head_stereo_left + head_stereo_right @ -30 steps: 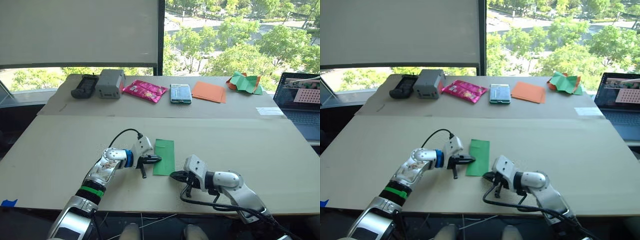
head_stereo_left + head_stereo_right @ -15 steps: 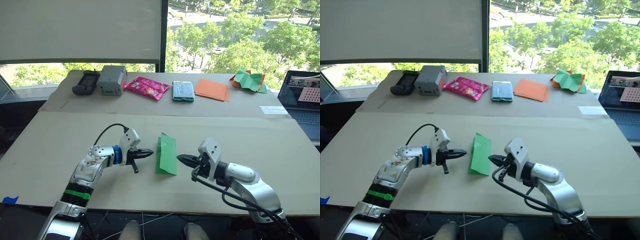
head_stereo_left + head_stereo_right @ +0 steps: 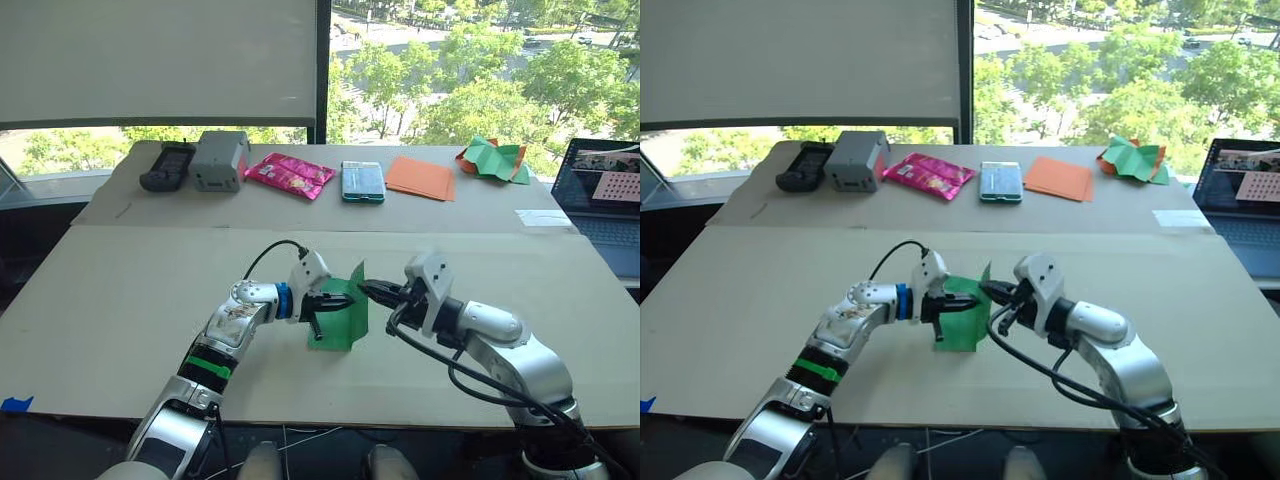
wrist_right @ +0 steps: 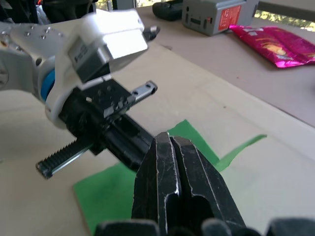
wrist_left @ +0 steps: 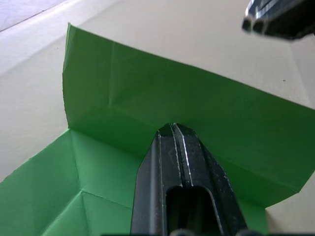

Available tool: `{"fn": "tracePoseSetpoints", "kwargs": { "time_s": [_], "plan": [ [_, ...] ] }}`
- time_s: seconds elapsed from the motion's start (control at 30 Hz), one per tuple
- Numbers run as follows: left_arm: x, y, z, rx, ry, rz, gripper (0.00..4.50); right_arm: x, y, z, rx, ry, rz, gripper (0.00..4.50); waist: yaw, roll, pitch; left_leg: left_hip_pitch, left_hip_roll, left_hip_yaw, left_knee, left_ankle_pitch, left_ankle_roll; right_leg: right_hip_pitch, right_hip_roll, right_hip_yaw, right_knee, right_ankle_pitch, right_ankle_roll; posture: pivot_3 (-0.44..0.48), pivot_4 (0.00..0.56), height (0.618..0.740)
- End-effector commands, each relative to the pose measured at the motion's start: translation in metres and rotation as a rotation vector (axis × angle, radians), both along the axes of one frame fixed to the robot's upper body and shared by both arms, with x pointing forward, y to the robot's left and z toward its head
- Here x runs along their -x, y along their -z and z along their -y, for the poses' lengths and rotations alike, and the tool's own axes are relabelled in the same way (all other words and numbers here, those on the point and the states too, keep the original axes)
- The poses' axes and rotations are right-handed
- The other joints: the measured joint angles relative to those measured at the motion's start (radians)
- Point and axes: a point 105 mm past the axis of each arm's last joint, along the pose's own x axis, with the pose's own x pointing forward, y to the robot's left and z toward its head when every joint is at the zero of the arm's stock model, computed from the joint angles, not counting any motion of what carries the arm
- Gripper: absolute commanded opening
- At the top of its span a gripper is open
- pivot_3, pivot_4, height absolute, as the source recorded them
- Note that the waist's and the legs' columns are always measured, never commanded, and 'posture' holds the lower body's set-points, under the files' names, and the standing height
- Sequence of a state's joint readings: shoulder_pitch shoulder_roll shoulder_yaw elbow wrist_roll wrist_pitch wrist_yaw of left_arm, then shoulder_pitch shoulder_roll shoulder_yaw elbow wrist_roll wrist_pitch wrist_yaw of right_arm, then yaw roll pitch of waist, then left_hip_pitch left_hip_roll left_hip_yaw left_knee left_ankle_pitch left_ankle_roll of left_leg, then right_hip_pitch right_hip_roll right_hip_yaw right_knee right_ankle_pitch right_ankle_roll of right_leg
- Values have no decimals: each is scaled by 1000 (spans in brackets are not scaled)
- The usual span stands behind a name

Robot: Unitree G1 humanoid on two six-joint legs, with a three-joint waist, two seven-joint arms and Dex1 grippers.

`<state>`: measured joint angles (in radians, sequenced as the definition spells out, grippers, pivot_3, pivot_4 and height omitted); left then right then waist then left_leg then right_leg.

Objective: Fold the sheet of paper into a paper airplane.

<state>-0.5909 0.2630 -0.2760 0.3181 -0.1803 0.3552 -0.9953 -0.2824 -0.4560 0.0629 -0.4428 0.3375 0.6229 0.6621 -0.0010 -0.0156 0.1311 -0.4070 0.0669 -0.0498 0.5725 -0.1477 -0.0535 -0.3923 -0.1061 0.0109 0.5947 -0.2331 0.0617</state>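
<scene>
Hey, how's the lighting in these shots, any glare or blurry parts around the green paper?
Left eye view: bright daylight from the window, with the sheet of paper evenly lit. Left wrist view: the paper's creases are sharp, while the right gripper at the edge is blurred. Right wrist view: the left gripper is clear, and the background items look soft.

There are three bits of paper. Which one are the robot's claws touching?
The bright green sheet of paper in the middle of the near table, between the left gripper and right gripper. The flat orange sheets and crumpled green-and-orange heap lie far back, untouched.
</scene>
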Motion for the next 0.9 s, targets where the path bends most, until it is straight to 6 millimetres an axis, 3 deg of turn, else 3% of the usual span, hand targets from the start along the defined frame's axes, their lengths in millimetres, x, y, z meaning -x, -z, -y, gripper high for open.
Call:
{"fn": "tracePoseSetpoints", "kwargs": {
  "time_s": [0.03, 0.23, 0.57, 0.77, 0.9],
  "plan": [
    [-1, -7, 10, 11, 31, 42, 0, -11, -9, -6, 22, 21, 37, 59, 0, 0, 0, 0, 0, 0, 0, 0, 0, 0, 0, 0, 0, 0, 0, 0, 150, 706],
    [-1, -7, 11, 14, 34, 46, 0, -26, 28, 5, 208, 105, -34, 59, 9, 0, 0, -1, 0, 0, 1, 0, 0, -2, 0, 0, -1, 0, 0, 0, 150, 706],
    [4, 11, -22, -43, -38, 13, 0, -25, 65, 39, 367, 191, -110, 59, 8, 1, 0, 0, 0, 0, 1, 1, 1, 2, 0, 0, 0, 0, 0, 0, 150, 706],
    [12, 38, -30, -110, -63, -28, 0, -22, 100, 48, 405, 246, -197, 59, 8, 0, -1, 3, 0, 0, 1, 0, 0, 1, 0, 0, -1, 0, 0, 0, 150, 706],
    [11, 51, -35, -149, -82, -42, 0, -20, 112, 47, 416, 252, -226, 59, 5, 0, -3, 6, 0, 0, 2, 0, -1, 3, -1, 0, -1, 0, 0, 0, 150, 706]
  ]
}}
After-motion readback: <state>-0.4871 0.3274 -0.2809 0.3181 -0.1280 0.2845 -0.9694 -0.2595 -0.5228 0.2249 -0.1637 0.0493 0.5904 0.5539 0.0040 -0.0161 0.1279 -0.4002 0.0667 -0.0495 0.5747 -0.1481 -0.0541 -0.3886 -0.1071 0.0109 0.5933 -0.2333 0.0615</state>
